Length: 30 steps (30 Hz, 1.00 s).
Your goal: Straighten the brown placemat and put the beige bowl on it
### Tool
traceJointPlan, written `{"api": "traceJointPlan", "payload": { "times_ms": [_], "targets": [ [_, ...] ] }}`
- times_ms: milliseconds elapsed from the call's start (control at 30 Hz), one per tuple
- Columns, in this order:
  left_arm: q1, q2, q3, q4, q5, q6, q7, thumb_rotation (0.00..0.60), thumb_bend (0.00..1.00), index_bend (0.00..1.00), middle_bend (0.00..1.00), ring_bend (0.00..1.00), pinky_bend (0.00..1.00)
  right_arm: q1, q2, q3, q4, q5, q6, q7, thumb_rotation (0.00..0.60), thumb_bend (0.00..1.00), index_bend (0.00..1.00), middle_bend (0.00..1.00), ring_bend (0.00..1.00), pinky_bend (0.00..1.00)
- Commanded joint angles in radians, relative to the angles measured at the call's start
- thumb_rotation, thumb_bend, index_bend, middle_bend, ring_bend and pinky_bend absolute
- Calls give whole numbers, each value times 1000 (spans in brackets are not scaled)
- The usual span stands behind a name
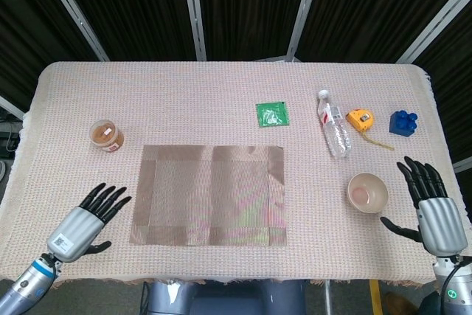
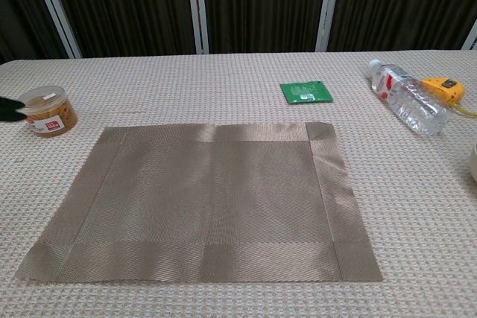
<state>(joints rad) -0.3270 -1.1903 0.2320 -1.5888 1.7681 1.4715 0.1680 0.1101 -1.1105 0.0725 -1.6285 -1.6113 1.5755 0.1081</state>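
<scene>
I can't read any writing: the jar (image 1: 108,136) has a red-and-white label, the bottle (image 1: 334,133) a red-marked one, and the green packet (image 1: 272,114) pale print, all too small. The brown placemat (image 1: 209,195) lies flat, edges square to the table (image 1: 221,86), bare cloth all round it. My left hand (image 1: 81,223) hovers off its left edge, fingers spread, empty. The beige bowl (image 1: 367,192) sits right of the mat, apart from it; my right hand (image 1: 430,208) is just beside it, spread wide, empty.
</scene>
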Motion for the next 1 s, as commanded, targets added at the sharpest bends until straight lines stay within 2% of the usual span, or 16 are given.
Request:
{"api": "traceJointPlan", "payload": {
  "times_ms": [33,200,300,433,767,1000],
  "targets": [
    [45,33,-78,-90,-86,85,-10,600,0,0,0,0,0,13,-15,-1,14,40,-52,-25,600,0,0,0,0,0],
    [76,52,-147,-233,-221,100,45,600,0,0,0,0,0,42,-37,-22,24,78,-163,-8,600,0,0,0,0,0],
    [89,62,-180,-270,-253,128,103,600,0,0,0,0,0,62,-69,-31,66,104,-228,-31,600,0,0,0,0,0],
    [103,61,-191,-263,-264,138,163,600,0,0,0,0,0,84,-116,-28,100,148,-289,-82,600,0,1,0,0,0],
    [119,115,-215,-278,-266,132,57,600,0,0,0,0,0,132,-151,-12,125,292,-441,-181,600,0,34,0,0,0],
    [126,136,-212,-276,-247,112,0,600,0,0,0,0,0,143,-182,-12,146,331,-473,-212,600,0,111,0,0,0]
  ]
}}
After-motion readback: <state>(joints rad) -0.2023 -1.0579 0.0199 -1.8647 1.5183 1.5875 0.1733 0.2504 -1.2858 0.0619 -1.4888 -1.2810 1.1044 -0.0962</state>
